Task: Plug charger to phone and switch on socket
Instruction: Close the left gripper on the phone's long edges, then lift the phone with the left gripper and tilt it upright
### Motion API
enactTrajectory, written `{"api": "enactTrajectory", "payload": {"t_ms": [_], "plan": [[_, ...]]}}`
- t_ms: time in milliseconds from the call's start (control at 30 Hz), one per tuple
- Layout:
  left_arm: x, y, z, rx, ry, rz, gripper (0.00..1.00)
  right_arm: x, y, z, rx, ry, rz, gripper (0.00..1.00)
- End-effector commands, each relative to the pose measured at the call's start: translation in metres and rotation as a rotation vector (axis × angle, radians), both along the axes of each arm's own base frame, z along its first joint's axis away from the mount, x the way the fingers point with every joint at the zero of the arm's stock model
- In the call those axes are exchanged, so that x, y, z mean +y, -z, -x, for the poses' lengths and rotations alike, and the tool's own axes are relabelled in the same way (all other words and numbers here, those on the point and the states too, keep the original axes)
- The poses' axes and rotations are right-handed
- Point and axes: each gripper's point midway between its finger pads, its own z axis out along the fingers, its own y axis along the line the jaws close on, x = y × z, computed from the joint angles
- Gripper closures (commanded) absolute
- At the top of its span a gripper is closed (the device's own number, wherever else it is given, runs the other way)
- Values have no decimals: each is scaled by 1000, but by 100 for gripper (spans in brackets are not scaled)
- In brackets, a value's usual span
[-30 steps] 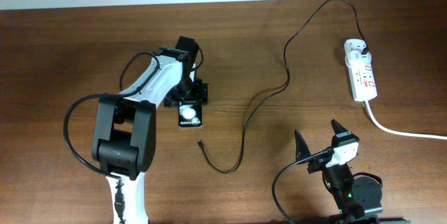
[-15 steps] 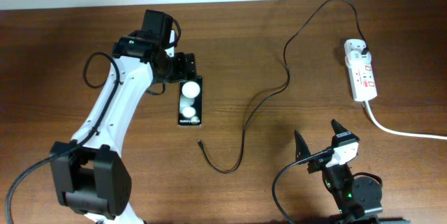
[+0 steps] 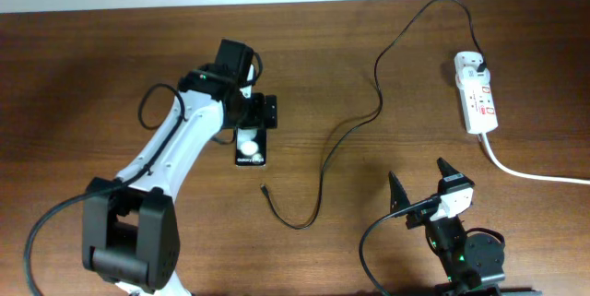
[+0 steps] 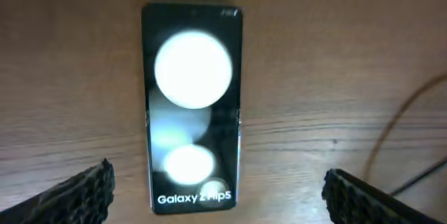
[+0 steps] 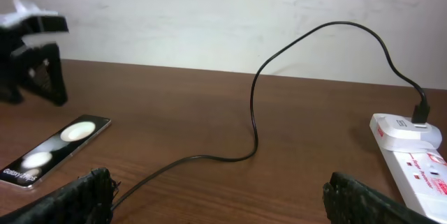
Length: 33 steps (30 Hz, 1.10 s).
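We see the charger (image 5: 253, 112) seemingly in the socket (image 3: 478, 102), its tip not yet in the phone (image 3: 250, 148); left gripper (image 3: 251, 121) and right gripper (image 3: 419, 190) gape empty.

Robotics lab setup, white robot arm (image 3: 175, 144) on a wooden table (image 3: 92, 56), plain white wall (image 5: 209, 8) behind
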Motion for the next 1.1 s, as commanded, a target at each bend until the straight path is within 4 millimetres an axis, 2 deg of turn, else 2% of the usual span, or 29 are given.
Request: {"api": "enactTrajectory", "payload": {"t_ms": [0, 100, 233, 333, 433, 467, 567, 667, 767, 833, 867, 933, 967, 1067], "plan": [[5, 36, 15, 31, 1, -14, 1, 1, 2, 1, 5, -3, -6, 1], [6, 61, 19, 7, 1, -6, 1, 1, 2, 0, 6, -3, -6, 1], [7, 83, 23, -35, 1, 7, 1, 1, 2, 0, 6, -3, -6, 1], [10, 91, 29, -26, 1, 4, 1, 1, 2, 1, 6, -3, -6, 1], [10, 93, 31, -19, 1, 2, 7, 1, 2, 1, 6, -3, -6, 1], [10, 93, 31, -19, 1, 2, 2, 1, 2, 1, 6, -3, -6, 1], [13, 92, 29, -33, 14, -19, 1, 1, 2, 1, 6, -3, -6, 1], [9, 73, 14, -58, 54, -30, 1, 1, 2, 0, 6, -3, -6, 1], [2, 28, -9, -80, 54, -24, 0, 1, 2, 1, 6, -3, -6, 1], [-3, -16, -23, -104, 53, -18, 2, 1, 2, 0, 6, -3, -6, 1], [-4, -25, -26, -112, 53, -16, 2, 1, 2, 0, 6, -3, -6, 1], [0, -30, -30, -126, 41, -42, 2, 1, 2, 0, 6, -3, -6, 1], [10, -20, -29, -107, 23, -98, 0, 1, 2, 0, 6, -3, -6, 1], [11, 14, -21, -9, 34, -131, 1, 1, 2, 1, 6, -3, -6, 1]]}}
